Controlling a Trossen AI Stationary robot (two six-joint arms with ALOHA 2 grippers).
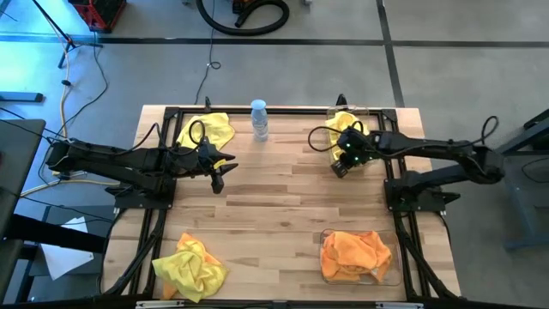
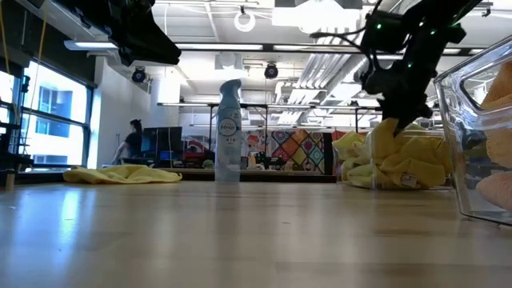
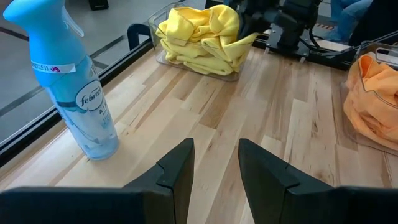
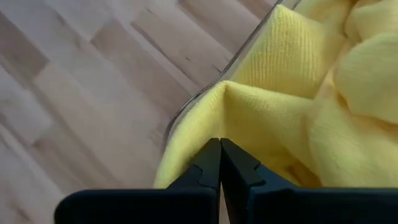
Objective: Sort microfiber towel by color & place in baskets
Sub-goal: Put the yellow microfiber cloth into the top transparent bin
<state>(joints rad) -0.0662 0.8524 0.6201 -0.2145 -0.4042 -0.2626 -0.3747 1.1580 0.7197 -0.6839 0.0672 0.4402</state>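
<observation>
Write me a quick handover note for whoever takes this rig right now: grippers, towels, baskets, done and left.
Right gripper: shut on a yellow towel draped over the rim of the far basket.
Left gripper: open, empty, over mid-table near the spray bottle.
Done: orange towels lie in the near basket.
Left: loose yellow towels at far left and near left.

The tall light-blue plastic spray bottle (image 3: 73,87) has a round white label that says "febreze" and "AIR"
</observation>
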